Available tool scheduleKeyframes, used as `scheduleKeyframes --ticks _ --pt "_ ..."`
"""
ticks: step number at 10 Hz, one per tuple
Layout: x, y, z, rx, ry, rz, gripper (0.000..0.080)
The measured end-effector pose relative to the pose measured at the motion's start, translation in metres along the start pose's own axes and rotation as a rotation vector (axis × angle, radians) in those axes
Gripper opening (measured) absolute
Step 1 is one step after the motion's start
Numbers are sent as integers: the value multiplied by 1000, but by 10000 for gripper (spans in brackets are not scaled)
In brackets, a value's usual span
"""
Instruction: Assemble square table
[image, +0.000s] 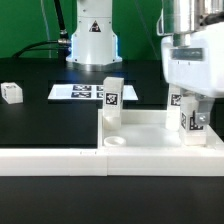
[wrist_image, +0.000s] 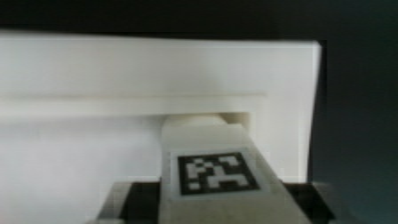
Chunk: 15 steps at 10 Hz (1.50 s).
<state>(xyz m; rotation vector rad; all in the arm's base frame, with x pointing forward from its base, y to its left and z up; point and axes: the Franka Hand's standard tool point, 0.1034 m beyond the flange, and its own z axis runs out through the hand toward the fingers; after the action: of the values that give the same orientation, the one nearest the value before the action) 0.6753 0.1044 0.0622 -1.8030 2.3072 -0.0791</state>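
The square tabletop (image: 150, 135) lies flat near the front wall, with a round hole (image: 117, 142) at its near left corner. One tagged white leg (image: 112, 98) stands upright at its far left corner. My gripper (image: 190, 112) hangs over the tabletop's right side, shut on another tagged leg (image: 186, 125). In the wrist view this leg (wrist_image: 217, 160) sits between my dark fingers (wrist_image: 139, 203), its tag facing the camera, with the white tabletop (wrist_image: 143, 110) beyond it. Whether the held leg touches the tabletop I cannot tell.
A third leg (image: 12, 93) lies loose at the exterior view's left on the black table. The marker board (image: 85, 92) lies behind the upright leg, before the robot base (image: 92, 40). A long low white wall (image: 50, 160) runs along the front.
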Motion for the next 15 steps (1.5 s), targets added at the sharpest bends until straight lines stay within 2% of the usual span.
scheduleKeyframes --ticks 2,4,5,6,7,8,11,12,14,15 --pt "0 0 0 15 -23 144 293" --pt "-1 0 0 15 -22 81 293" --pt "-2 0 0 17 -23 -128 390" --pt "5 -5 -2 33 -24 -372 542" --pt "18 -9 -1 44 -36 -608 625" --pt "16 -9 -1 47 -52 -617 625" --pt "18 -9 0 46 -37 -867 649" --pt "14 -7 -1 26 -27 -1038 649" --pt "-7 -2 -16 -73 -57 -1385 649" --pt "-11 -1 -18 -108 -63 -1512 649"
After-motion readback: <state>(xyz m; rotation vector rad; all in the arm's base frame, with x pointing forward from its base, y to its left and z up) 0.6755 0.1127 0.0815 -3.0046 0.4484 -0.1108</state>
